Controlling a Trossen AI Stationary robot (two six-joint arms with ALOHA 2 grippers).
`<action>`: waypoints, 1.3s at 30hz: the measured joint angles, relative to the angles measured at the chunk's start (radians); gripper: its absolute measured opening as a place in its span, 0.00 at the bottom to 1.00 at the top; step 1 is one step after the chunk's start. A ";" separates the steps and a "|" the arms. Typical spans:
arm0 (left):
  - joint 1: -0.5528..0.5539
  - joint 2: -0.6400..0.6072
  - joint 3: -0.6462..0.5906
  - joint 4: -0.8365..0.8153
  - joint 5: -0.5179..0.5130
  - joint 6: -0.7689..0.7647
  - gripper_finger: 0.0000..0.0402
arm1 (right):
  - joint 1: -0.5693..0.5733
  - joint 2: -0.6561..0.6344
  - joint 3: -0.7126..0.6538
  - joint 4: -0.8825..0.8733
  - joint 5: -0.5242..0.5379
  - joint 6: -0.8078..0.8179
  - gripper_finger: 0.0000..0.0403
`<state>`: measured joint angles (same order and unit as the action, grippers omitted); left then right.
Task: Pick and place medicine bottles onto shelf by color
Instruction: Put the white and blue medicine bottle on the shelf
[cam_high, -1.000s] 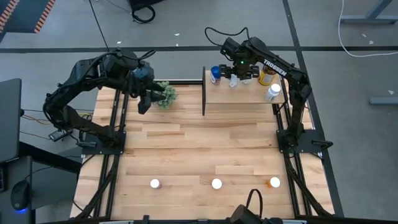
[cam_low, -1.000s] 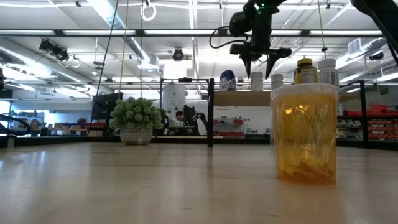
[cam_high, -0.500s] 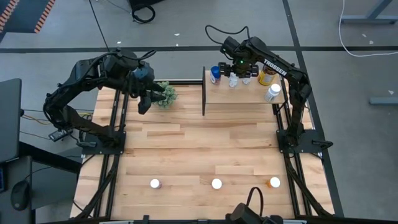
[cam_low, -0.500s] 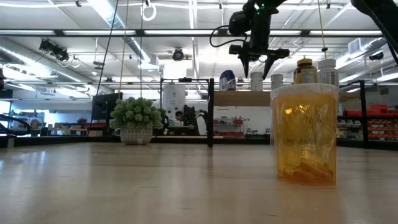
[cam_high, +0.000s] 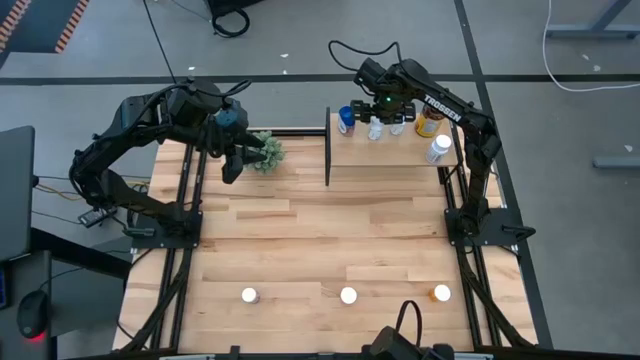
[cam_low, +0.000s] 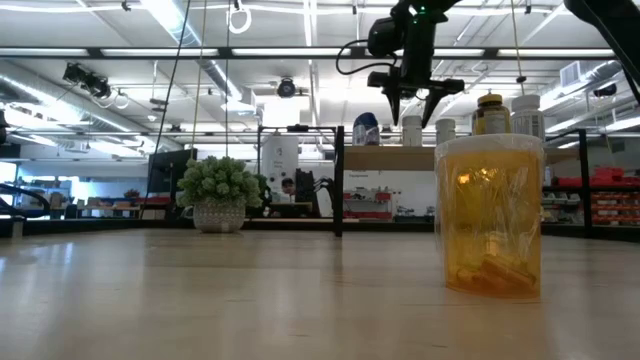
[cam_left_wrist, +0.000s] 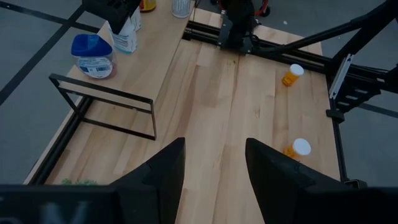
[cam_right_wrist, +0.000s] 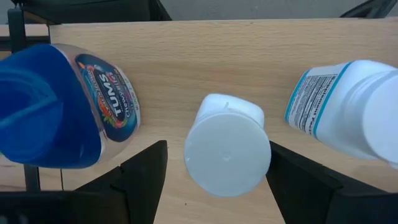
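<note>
My right gripper (cam_right_wrist: 217, 163) hovers open over the shelf (cam_high: 385, 152), one finger on each side of a white bottle's cap (cam_right_wrist: 227, 147), with a gap on the left side only. In the low view its fingertips (cam_low: 412, 112) are on either side of that bottle's top. The bottle stands upright on the shelf between a blue bottle (cam_right_wrist: 53, 115) and another white one (cam_right_wrist: 351, 106). An amber yellow-capped bottle (cam_high: 430, 122) and a further white bottle (cam_high: 438, 148) also stand there. My left gripper (cam_left_wrist: 214, 177) waits open in the air beside the plant (cam_high: 266, 150).
Along the table's near edge stand two white-capped bottles (cam_high: 249, 295) (cam_high: 348, 295) and an orange one (cam_high: 441, 293), which looms large in the low view (cam_low: 490, 215). The shelf's black upright divider (cam_high: 327, 148) is on its left side. Bare wooden slats lie between.
My right gripper has kept almost still at the white bottle, staying open. The bottles on the shelf have kept their places.
</note>
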<state>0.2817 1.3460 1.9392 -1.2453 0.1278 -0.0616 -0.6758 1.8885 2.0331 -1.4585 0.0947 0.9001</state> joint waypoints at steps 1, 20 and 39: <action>0.000 0.000 0.000 0.000 0.000 0.000 0.44 | 0.000 0.000 0.000 0.000 0.001 -0.006 0.66; 0.000 -0.004 0.000 0.000 0.001 -0.032 0.44 | 0.000 0.000 0.000 0.003 0.028 -0.068 0.50; 0.000 -0.014 0.000 -0.004 0.001 -0.060 0.43 | 0.000 0.000 0.000 0.040 0.037 -0.127 0.51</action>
<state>0.2817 1.3319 1.9392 -1.2491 0.1284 -0.1211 -0.6758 1.8885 2.0331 -1.4180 0.1314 0.7732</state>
